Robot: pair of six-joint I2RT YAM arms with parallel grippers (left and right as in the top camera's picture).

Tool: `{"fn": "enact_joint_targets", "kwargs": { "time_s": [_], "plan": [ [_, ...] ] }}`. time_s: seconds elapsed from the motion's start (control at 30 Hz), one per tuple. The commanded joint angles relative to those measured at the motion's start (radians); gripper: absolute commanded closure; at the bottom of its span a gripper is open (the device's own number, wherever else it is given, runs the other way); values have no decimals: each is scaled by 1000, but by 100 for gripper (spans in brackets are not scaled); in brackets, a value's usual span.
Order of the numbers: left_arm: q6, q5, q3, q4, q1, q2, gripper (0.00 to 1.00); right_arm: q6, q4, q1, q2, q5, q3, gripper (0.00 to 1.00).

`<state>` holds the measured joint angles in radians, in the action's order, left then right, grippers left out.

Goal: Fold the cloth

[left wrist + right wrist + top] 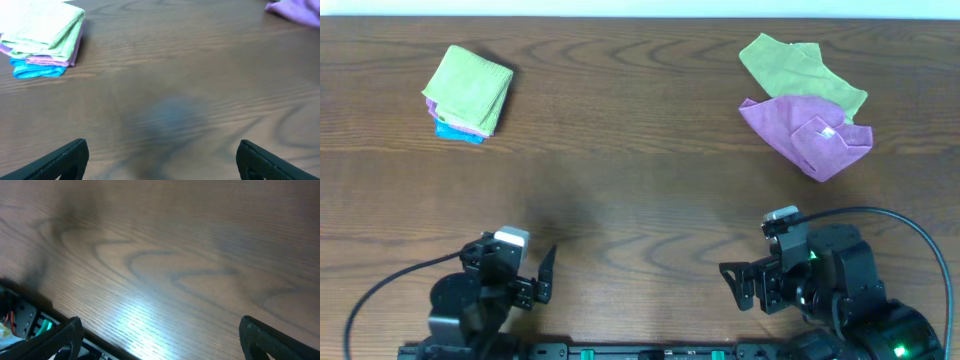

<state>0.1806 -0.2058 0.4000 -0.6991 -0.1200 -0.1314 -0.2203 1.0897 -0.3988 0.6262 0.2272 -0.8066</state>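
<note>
The cloth [470, 85] lies folded on a stack [455, 130] at the table's [640, 180] far left corner, ahead and slightly left of the left claw [161, 162] (the nearer arm), which, like the right claw [160, 340], gapes wide and empty.

Crumpled purple cloth [810, 135] touching dull green cloth [790, 65] on table [640, 150]

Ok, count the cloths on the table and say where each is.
5. Far-left folded stack: lime-green cloth on top, pink-purple cloth beneath, blue cloth lowest. Far right, crumpled: duller green cloth, purple cloth overlapping it. The stack may hide more.
</note>
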Motion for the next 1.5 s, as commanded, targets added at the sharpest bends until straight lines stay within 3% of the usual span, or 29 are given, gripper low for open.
{"fn": "enact_joint_targets", "kwargs": {
  "time_s": [0.0, 0.17, 0.53, 1.47],
  "plan": [
    [10, 40, -71, 32, -3, 56, 5, -11, 3, -8, -2, -3, 6, 1],
    [-166, 111, -144, 45, -3, 107, 5, -11, 3, -8, -2, -3, 6, 1],
    [-278, 137, -242, 39, 22, 128, 5, -11, 3, -8, -2, -3, 6, 1],
    [-278, 138, -242, 35, 22, 128, 5, 28, -1, -8, -2, -60, 6, 1]
  ]
}}
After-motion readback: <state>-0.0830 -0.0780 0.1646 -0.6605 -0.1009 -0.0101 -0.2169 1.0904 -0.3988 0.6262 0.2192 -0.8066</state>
